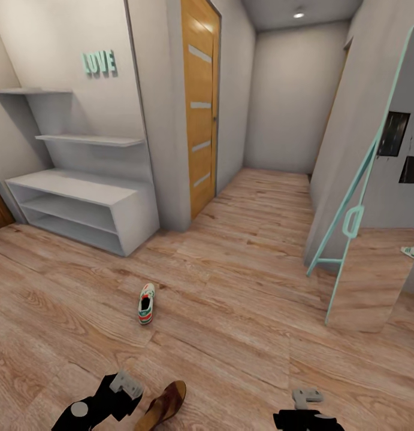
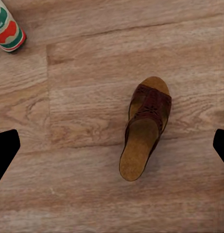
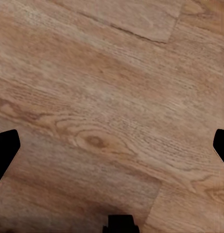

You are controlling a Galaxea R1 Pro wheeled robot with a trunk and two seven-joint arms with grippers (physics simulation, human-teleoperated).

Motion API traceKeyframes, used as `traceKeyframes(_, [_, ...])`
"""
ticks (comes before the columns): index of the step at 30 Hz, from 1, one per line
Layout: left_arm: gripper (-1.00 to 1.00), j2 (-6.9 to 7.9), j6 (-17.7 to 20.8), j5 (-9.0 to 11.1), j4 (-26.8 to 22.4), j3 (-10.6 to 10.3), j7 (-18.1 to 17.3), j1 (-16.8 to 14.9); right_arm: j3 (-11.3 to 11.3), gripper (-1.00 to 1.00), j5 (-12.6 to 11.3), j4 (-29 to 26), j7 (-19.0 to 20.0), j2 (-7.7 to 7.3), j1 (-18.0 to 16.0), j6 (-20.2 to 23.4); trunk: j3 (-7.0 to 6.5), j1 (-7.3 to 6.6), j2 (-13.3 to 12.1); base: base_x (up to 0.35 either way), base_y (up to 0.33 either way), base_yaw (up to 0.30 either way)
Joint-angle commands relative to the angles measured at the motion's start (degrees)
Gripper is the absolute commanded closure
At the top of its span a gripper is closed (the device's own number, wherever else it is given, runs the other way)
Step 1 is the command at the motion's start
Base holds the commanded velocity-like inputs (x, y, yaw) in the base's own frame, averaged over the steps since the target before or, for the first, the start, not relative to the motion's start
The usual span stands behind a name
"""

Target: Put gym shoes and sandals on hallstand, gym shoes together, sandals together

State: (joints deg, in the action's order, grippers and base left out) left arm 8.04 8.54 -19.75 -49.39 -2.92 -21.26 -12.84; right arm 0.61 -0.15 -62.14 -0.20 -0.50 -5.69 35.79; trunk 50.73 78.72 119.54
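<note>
One gym shoe point(image 1: 146, 303) lies alone on the corridor floor point(image 1: 242, 281), toe pointing away, in front of the light-grey hallstand point(image 1: 81, 203) at the left wall. Its heel shows in the left wrist view point(image 2: 7, 29). One brown sandal point(image 1: 162, 407) point(image 2: 145, 127) lies on the planks just right of my left gripper point(image 1: 126, 384). That gripper point(image 2: 112, 150) hangs open above the floor, with the sandal between its spread fingers but apart from them. My right gripper point(image 1: 307, 395) point(image 3: 112, 145) is open over bare planks. The other sandal is out of view.
A tall mint-framed mirror point(image 1: 374, 239) leans against the right wall; a white and green shoe point(image 1: 412, 251) shows in its glass. A wooden door point(image 1: 199, 108) stands beyond the hallstand, and the corridor runs on to a far wall.
</note>
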Motion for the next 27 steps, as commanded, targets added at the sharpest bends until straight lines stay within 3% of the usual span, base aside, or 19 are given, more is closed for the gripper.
traceKeyframes(1, [-1.00,0.14,1.3,-1.1,-0.2,-0.1,-1.1,-0.4,0.0,-1.00,0.0,-1.3,0.0,0.05,0.0,0.9,0.24,0.22,0.4,0.000,0.000,0.000])
traceKeyframes(7, [-1.00,1.57,4.0,-4.3,-0.2,-0.1,-8.5,-2.2,0.0,-1.00,0.0,-10.3,0.0,0.17,0.0,8.2,1.32,1.54,2.8,0.000,0.000,0.000])
traceKeyframes(10, [-1.00,1.96,4.5,-5.0,-0.2,-0.1,-10.4,-2.5,-0.1,-1.00,0.0,-14.5,0.0,0.18,0.0,11.1,1.86,2.19,4.0,0.000,0.000,0.000])
traceKeyframes(27, [-1.00,2.25,4.2,-5.1,-0.1,0.1,-11.4,-2.7,-0.1,-1.00,0.1,-17.0,0.0,0.23,0.0,12.6,5.31,5.93,10.9,0.000,0.000,0.000])
